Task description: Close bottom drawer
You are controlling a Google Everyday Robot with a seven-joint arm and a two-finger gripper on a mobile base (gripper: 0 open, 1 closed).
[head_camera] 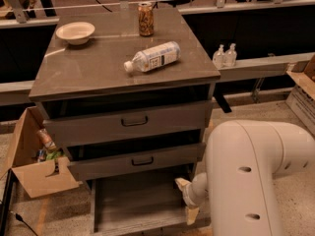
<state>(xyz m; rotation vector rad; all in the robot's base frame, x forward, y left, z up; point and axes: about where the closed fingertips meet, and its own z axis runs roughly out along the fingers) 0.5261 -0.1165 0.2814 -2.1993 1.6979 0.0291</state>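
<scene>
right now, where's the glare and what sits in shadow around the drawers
Camera view: pale glare streaks the cabinet top beside the bowl; the gaps above the top drawer and middle drawer are dark; the open bottom drawer lies dim under them, with the hand at its right edge.

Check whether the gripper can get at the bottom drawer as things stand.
Probably yes: the gripper hangs at the right edge of the open bottom drawer, with nothing between them, though the arm hides the floor beside it.
</scene>
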